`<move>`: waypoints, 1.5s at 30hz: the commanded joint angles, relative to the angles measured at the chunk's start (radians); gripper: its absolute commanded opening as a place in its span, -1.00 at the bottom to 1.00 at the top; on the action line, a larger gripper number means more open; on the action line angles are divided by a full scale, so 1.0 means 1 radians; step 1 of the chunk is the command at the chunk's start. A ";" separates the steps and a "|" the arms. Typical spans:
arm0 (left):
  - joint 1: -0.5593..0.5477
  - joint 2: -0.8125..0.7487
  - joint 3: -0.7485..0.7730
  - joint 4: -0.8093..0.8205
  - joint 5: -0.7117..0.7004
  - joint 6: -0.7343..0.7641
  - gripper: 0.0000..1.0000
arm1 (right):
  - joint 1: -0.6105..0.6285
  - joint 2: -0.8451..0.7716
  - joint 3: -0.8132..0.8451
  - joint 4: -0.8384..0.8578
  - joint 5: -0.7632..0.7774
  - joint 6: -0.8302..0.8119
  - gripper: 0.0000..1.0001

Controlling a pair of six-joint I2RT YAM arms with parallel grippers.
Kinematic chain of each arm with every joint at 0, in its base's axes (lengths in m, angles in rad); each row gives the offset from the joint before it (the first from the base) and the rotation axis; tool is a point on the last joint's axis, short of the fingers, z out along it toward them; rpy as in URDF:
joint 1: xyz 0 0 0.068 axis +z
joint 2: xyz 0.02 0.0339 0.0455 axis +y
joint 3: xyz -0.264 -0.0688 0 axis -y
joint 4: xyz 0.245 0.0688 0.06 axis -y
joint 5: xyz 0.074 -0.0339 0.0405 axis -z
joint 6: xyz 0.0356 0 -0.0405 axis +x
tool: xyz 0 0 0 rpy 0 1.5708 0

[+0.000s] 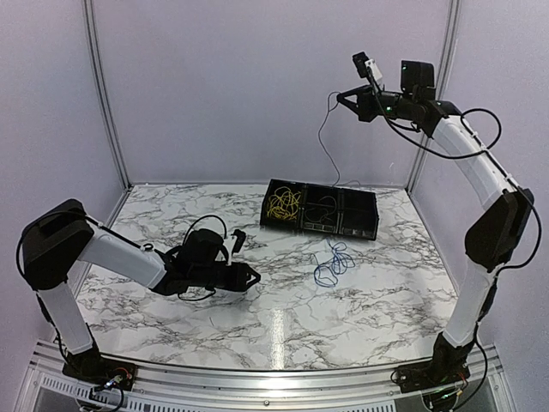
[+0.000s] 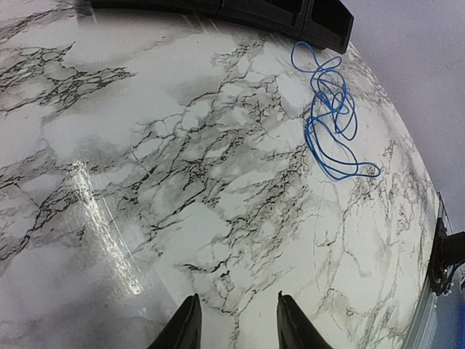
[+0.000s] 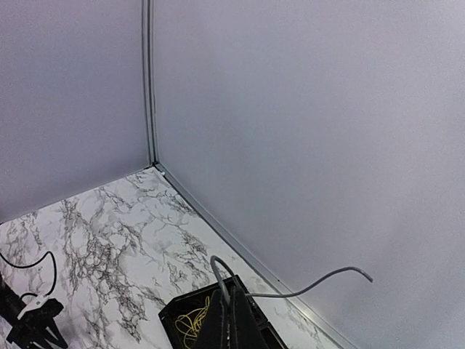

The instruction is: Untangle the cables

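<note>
Top external: right tool (image 1: 340,97) pinches grey cable (image 1: 320,133) hanging vertically; left tool (image 1: 255,276) narrowly parted.

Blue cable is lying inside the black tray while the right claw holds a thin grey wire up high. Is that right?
Not quite. The blue cable lies on the marble table in front of the black tray, not inside it, as the top external view shows. The rest holds: the right claw holds a thin grey wire up high.
</note>
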 commanded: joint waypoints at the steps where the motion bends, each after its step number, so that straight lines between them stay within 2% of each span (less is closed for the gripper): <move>1: -0.005 -0.051 -0.025 0.015 -0.013 0.002 -0.23 | -0.012 0.025 0.037 0.026 0.047 -0.027 -1.00; 13: -0.033 -0.135 -0.059 0.014 -0.035 -0.021 -0.21 | -0.060 0.129 0.009 0.023 0.102 -0.088 -1.00; 27: -0.033 -0.155 -0.082 -0.020 -0.060 -0.081 -0.20 | -0.075 0.239 0.094 0.041 0.165 -0.090 -1.00; 35: -0.032 -0.152 -0.072 -0.035 -0.034 -0.083 -0.19 | -0.074 0.234 0.177 0.074 0.144 -0.029 -1.00; 45: -0.032 -0.124 -0.043 -0.054 -0.016 -0.074 -0.19 | -0.075 0.244 0.145 0.062 0.189 -0.057 -1.00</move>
